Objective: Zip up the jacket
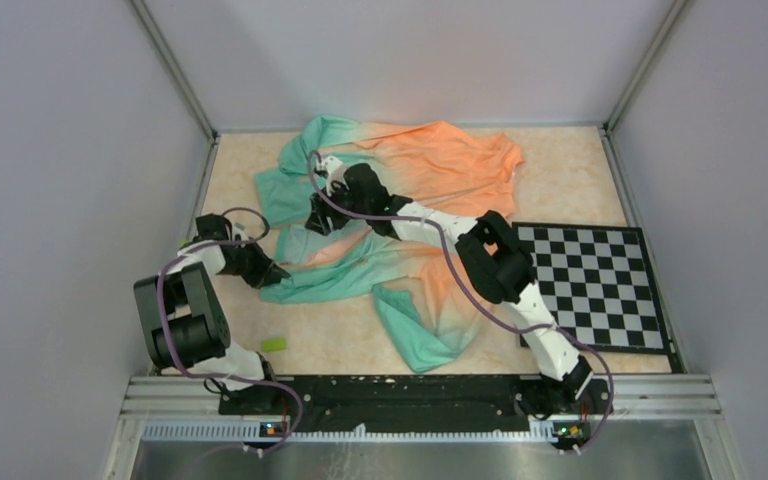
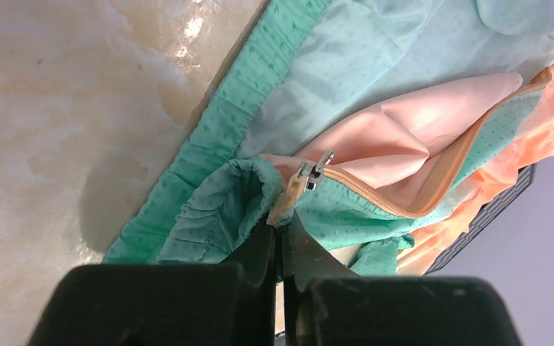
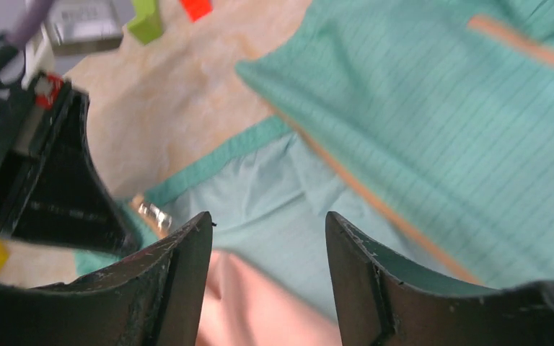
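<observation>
The jacket (image 1: 430,200) is lying rumpled across the middle of the desk, its orange part reaching toward the far edge and a teal sleeve (image 1: 420,335) trailing toward the near edge. The zipper (image 2: 364,189) is standing open, with the slider (image 2: 306,175) sitting at its bottom end, just beside the teal hem (image 2: 213,205). The left gripper (image 2: 281,229) is pinching that hem end, its jaws pressed together on the fabric right below the slider. The right gripper (image 3: 268,234) is hovering just over the pale lining (image 3: 274,180) nearby, jaws spread and holding nothing. To do this step well, the right gripper should probably be closing on the loose zipper edge of the other front panel, to bring its end to the slider, while the left is pulling the hem taut so both rows feed straight. The second row is not yet seated in the slider. A checkerboard (image 1: 590,285) is lying at the right edge, and a green block (image 1: 274,344) is sitting toward the near-left corner. No brand or writing is showing legibly.
</observation>
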{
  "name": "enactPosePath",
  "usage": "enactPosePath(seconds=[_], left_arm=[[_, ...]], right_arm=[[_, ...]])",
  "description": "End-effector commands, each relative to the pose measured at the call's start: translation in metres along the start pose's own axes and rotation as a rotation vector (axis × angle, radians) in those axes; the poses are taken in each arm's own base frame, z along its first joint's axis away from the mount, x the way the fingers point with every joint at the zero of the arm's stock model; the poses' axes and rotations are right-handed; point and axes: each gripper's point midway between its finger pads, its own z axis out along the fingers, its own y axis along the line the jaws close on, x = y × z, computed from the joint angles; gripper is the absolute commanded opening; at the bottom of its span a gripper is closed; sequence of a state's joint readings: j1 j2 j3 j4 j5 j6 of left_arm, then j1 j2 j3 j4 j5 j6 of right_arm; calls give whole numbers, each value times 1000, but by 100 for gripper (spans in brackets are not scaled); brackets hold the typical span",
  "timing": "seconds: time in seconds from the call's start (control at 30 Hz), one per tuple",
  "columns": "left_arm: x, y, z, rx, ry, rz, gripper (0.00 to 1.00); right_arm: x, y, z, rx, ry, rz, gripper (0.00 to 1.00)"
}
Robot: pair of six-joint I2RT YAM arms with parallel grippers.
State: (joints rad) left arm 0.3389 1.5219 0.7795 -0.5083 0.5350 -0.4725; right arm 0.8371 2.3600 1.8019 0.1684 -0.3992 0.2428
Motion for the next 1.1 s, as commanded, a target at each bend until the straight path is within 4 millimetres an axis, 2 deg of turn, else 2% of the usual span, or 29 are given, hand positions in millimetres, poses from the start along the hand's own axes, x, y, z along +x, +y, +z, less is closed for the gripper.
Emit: enactPosePath(seconds=[0.0,0.1,0.13,0.4,0.63,1.07], left_arm=[[0,-6,5,63,17,52,0],[0,-5,7,77,4,77,0],[0,-5,8,79,3,84,0],[4,-7,9,108,16,95,0],[4,-8,10,121,18,94,0],[4,-10,11,131,15,100,0]], right_arm=[[-2,-23,15,141,61,-196,60],[-6,-35,25,167,85,-282,63],[-15,-36,29,171,78,-314,63],[-14,-56,47,202,69,-433,66],[-18,-59,54,210,38,-456,63],[-23,-53,68,192,-23,-468,63]])
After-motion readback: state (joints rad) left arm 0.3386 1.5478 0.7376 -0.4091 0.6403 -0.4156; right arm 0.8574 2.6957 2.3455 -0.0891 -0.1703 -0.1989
